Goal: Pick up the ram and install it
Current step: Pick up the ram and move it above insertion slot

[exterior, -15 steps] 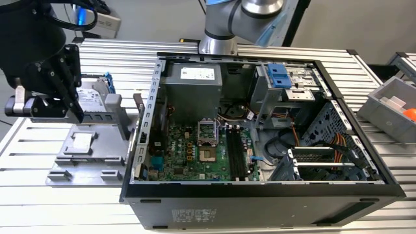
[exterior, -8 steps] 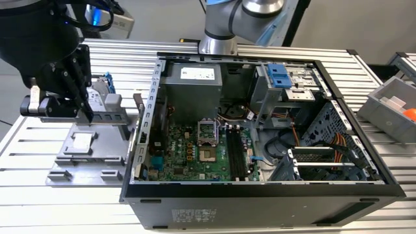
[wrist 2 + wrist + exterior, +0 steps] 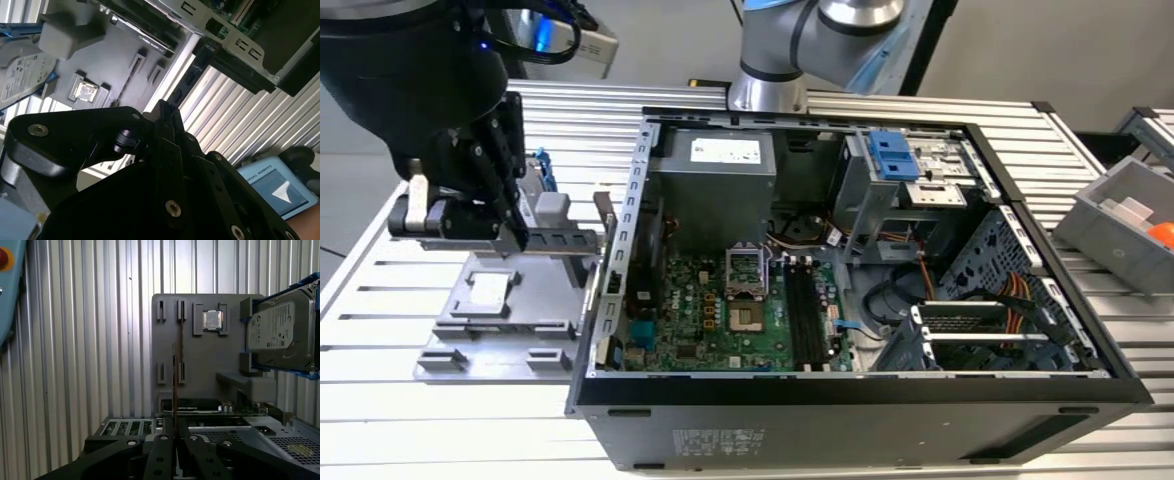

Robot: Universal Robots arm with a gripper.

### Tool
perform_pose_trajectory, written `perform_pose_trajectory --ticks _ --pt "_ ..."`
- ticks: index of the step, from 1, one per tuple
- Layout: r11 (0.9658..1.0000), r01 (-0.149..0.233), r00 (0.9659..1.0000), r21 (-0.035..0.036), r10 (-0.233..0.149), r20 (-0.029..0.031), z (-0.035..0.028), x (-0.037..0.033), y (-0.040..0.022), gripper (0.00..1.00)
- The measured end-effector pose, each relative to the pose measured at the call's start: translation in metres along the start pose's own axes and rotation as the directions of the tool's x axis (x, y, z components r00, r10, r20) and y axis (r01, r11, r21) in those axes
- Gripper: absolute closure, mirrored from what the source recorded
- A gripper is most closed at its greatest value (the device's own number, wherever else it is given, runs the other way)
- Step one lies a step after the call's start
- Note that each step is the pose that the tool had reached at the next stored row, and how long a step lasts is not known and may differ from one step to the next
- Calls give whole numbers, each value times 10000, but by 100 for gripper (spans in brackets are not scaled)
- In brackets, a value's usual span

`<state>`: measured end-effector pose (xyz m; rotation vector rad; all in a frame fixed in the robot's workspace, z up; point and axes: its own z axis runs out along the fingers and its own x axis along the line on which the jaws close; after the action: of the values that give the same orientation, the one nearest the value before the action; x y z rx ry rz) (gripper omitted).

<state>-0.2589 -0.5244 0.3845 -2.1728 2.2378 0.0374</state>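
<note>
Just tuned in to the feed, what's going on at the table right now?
The arm's gripper is closed on the long, thin ram stick, seen edge-on in the first wrist view. It is over the grey plastic parts holder, beside the open black computer case. Whether the stick sits in its holder slot or just above it is unclear. It is not yet in the motherboard's black slots.
</note>
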Motion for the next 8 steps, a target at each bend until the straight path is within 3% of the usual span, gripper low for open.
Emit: perform_pose_trajectory --ticks 8 --pt "10000 0 10000 0 0 0 0 -7 -153 100"
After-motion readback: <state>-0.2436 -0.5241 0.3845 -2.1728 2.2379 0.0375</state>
